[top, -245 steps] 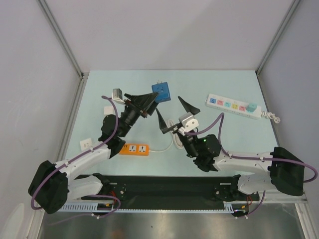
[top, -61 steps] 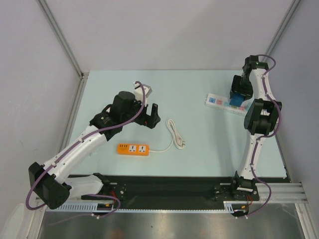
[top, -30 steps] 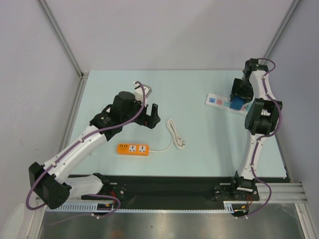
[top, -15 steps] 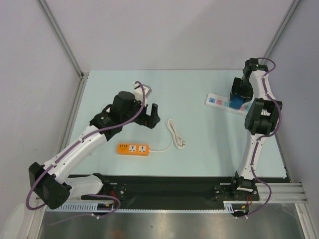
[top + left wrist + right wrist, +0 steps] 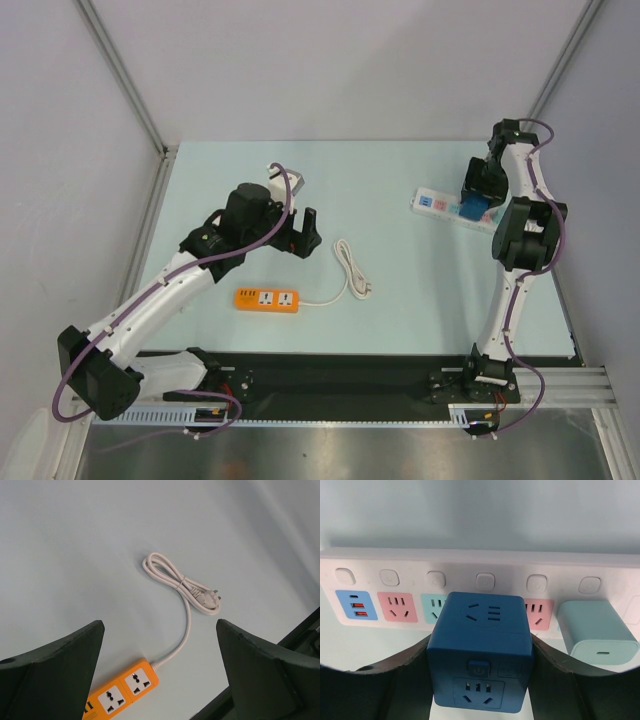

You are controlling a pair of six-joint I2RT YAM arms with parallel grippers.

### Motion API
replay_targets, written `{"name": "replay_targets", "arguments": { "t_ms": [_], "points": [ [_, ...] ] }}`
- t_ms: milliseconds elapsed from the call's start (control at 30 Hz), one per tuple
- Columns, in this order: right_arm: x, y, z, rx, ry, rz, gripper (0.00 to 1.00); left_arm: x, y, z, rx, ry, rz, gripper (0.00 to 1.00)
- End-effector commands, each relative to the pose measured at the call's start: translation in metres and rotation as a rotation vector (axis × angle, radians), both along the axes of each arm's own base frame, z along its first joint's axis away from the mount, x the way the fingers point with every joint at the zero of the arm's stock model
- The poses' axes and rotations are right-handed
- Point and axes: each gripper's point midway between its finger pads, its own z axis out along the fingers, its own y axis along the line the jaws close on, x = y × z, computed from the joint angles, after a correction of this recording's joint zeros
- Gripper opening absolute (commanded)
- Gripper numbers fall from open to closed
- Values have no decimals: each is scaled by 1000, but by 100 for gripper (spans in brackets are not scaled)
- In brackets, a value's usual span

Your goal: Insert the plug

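My right gripper is shut on the blue cube plug, its fingers pressed on the cube's two sides. The cube sits over the white power strip, covering the middle sockets between a teal socket and a pink socket. I cannot tell whether its prongs are in. A pale teal adapter sits on the strip to the right. In the top view the plug and right gripper are at the strip, far right. My left gripper is open and empty.
An orange two-socket strip lies at the table's front left, also in the left wrist view, with its coiled white cord ending in a plug. The enclosure's walls and frame posts stand close behind the right arm.
Over the last second nothing visibly moved. Eight seconds ago the blue plug was held in the air by my left gripper and both arms were near the centre; the right arm now holds it at the white strip.
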Motion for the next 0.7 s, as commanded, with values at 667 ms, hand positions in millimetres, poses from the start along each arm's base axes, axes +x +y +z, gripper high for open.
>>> {"name": "replay_targets", "arguments": {
  "t_ms": [667],
  "points": [
    [-27,3,-57,-117,125,9,0,1,0,21,-69,-43,2,100]
  ]
}}
